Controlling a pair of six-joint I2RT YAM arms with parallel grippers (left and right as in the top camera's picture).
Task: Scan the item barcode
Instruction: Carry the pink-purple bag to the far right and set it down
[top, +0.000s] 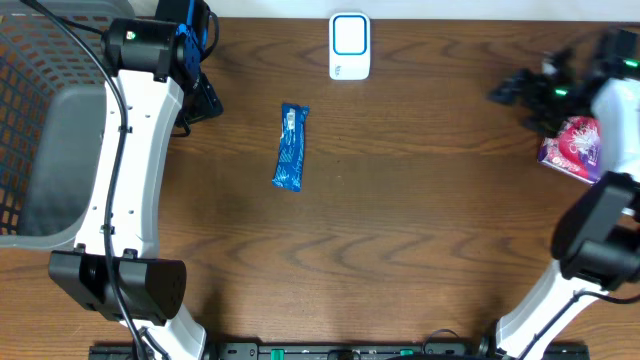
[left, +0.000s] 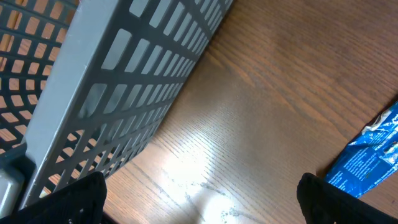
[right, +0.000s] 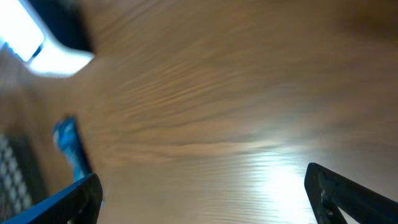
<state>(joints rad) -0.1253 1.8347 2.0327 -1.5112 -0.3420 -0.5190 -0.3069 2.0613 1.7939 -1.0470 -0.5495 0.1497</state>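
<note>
On the wooden table (top: 420, 200) we see one grey basket (top: 40, 60) at the left edge. The left gripper (left: 199, 205) and right gripper (right: 205, 199) both gape wide, holding nothing. One pink packet (top: 572, 148) lies far right and one blue packet (top: 291, 148) mid-table, near one white scanner (top: 350, 46).

Far left a basket (top: 30, 120), centre a packet (top: 291, 148), scanner (top: 350, 46) beyond it, pouch (top: 572, 148) far right.
</note>
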